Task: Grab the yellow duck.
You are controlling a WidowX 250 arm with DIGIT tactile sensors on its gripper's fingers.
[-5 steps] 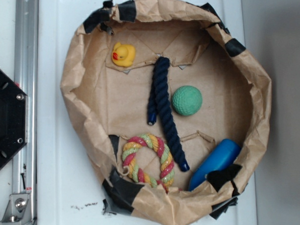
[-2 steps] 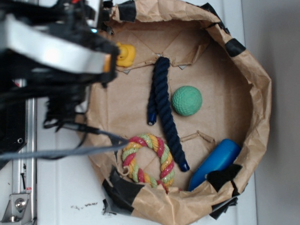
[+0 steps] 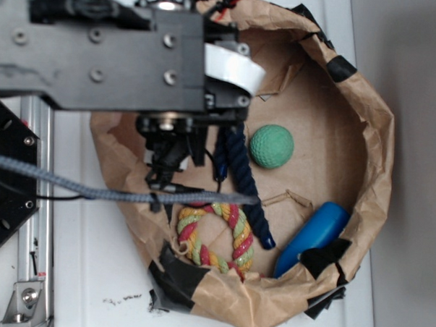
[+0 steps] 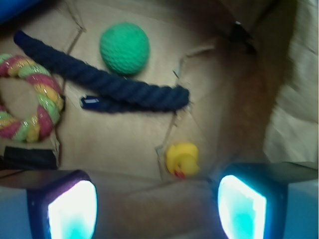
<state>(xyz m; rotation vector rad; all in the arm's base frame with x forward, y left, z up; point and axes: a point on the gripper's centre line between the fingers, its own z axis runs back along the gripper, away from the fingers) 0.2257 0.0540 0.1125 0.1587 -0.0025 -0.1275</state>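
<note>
From the wrist view I see the tool (image 4: 157,209) with its two pads spread wide, one lit pad (image 4: 72,211) low on the left of the picture and the other at the low right, nothing between them but brown paper. The yellow duck (image 4: 182,158) sits on the paper floor just above the gap between the pads and a little toward the right one, touching neither. It lies close to a slit in the paper and near the rising wall of the paper bag (image 4: 279,114), so I have little room on that side.

The navy rope (image 4: 107,84) runs across the floor beyond the duck, apart from it, with open paper between them. The green ball (image 4: 124,48) rests just past the rope. The rope ring (image 4: 30,99) lies at the left edge of this view, well apart from the duck.

In the exterior view the arm (image 3: 107,50) covers the upper left of the bag, so the duck is hidden there. The blue cylinder (image 3: 312,236) leans against the lower right wall. The bag's crumpled rim (image 3: 375,134) stands on the white surface (image 3: 76,273).
</note>
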